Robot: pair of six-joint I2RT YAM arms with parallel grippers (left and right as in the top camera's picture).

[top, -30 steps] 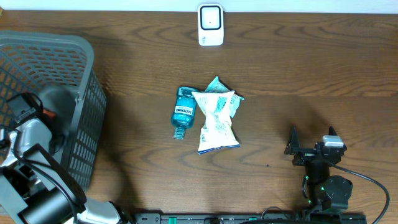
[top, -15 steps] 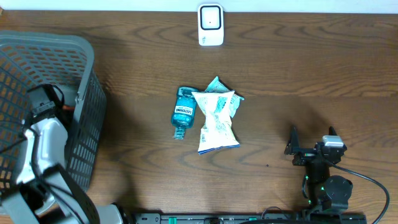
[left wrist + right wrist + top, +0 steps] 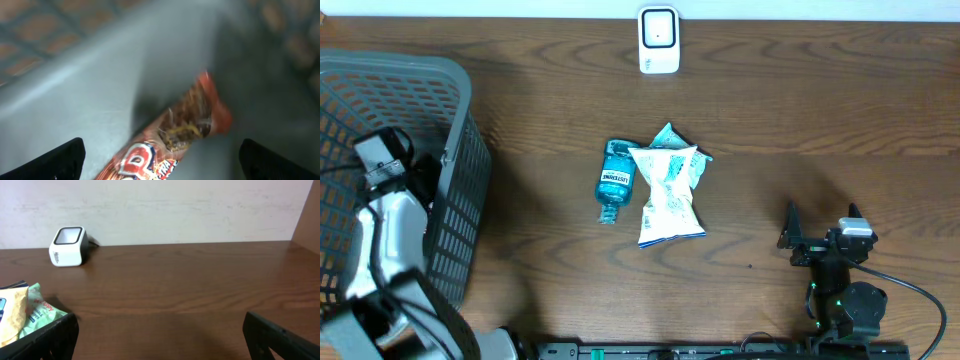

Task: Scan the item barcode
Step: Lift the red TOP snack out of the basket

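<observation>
So the orange snack packet (image 3: 170,145) was lying loose on the basket floor, right below your left pincer (image 3: 165,164), and that's the bit that changed. A second earlier that pincer was pressed together over the basket (image 3: 450,90). By this moment its fingers stood spread wide at either edge of the wrist view, gripping nothing, with the packet below them. The wrist picture was blurry, so I couldn't tell whether the packet had fully settled. In the overhead view your left arm had also shifted a bit inside the basket, over at 9 o'clock.

My read: that item had been dropped off, so it was finished with and you were due for the next one. Three things waited around the middle of the worktop (image 3: 820,120). There was a blue mouthwash bottle (image 3: 615,180), a white bag (image 3: 668,195) just beside it on the 3 o'clock side, and a green packet (image 3: 670,135) poking out at the bag's 12 o'clock end. The scanner (image 3: 659,40) sat at 12 o'clock, well apart from them. Your right pincer (image 3: 161,339) hadn't budged, parked at 4 o'clock with its fingers spread and empty, so it looked handier for the pile than the left.
</observation>
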